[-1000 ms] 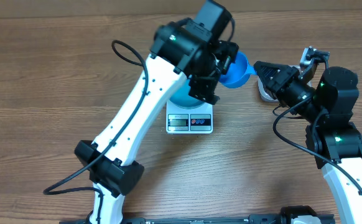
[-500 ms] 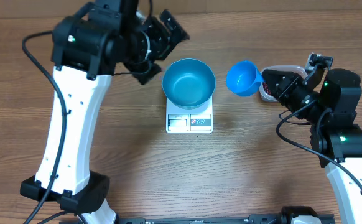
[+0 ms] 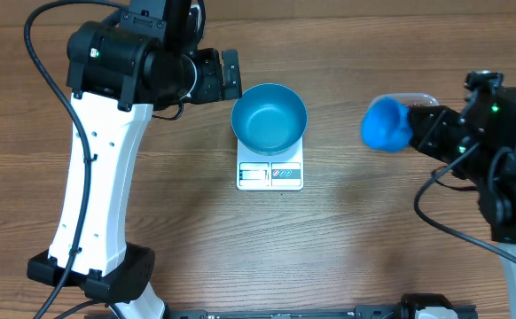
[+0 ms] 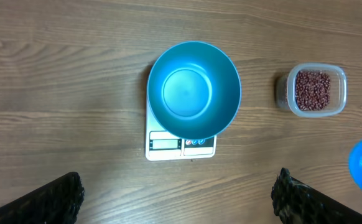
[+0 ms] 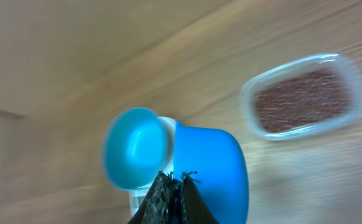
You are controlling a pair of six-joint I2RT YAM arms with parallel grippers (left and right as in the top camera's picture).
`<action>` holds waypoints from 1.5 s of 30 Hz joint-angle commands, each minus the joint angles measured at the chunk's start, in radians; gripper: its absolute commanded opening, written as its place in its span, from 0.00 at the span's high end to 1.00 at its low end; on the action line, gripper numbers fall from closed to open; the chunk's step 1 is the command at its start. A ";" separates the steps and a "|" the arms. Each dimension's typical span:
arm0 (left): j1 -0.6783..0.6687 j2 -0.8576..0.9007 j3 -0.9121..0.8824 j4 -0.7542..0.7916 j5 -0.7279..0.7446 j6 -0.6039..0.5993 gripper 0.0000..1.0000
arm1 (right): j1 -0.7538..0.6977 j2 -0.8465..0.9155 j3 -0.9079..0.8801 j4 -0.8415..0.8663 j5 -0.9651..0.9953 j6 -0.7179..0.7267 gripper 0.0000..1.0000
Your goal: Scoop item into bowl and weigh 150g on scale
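Note:
The blue bowl (image 3: 269, 118) stands on the white scale (image 3: 269, 175), its inside bare blue. In the left wrist view the bowl (image 4: 193, 87) and scale (image 4: 181, 144) lie below, far ahead of my open left gripper (image 4: 178, 205), whose fingers (image 4: 50, 199) hold nothing. That left gripper (image 3: 227, 75) hangs just left of the bowl. My right gripper (image 3: 415, 129) is shut on the handle of a small blue scoop (image 3: 385, 124), right of the scale. Red-brown beans (image 5: 302, 96) fill a clear tub (image 5: 355, 93) beyond the scoop (image 5: 212, 171) and right gripper (image 5: 176, 177).
The clear tub (image 3: 413, 97) is mostly hidden under my right arm in the overhead view, and shows whole in the left wrist view as the tub (image 4: 311, 90). The left arm's white links (image 3: 98, 177) span the table's left side.
My left arm has swung off the bowl to the left, leaving bowl and scale uncovered. My right gripper has carried the scoop rightward, away from the bowl and toward the tub.

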 commanded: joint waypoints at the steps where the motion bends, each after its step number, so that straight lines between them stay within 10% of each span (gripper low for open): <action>1: 0.000 -0.005 0.013 0.010 -0.048 0.031 0.00 | -0.003 -0.007 0.083 -0.081 0.232 -0.131 0.96; 17: 0.000 -0.005 0.013 0.008 -0.079 0.037 0.01 | -0.003 0.080 0.100 -0.167 0.504 -0.244 0.96; 28: -0.091 0.013 -0.030 -0.071 -0.082 0.390 0.16 | -0.003 0.088 0.100 -0.167 0.504 -0.244 0.96; 45: -0.394 -0.047 -0.555 0.299 -0.177 0.238 0.38 | -0.003 0.088 0.100 -0.176 0.492 -0.243 0.96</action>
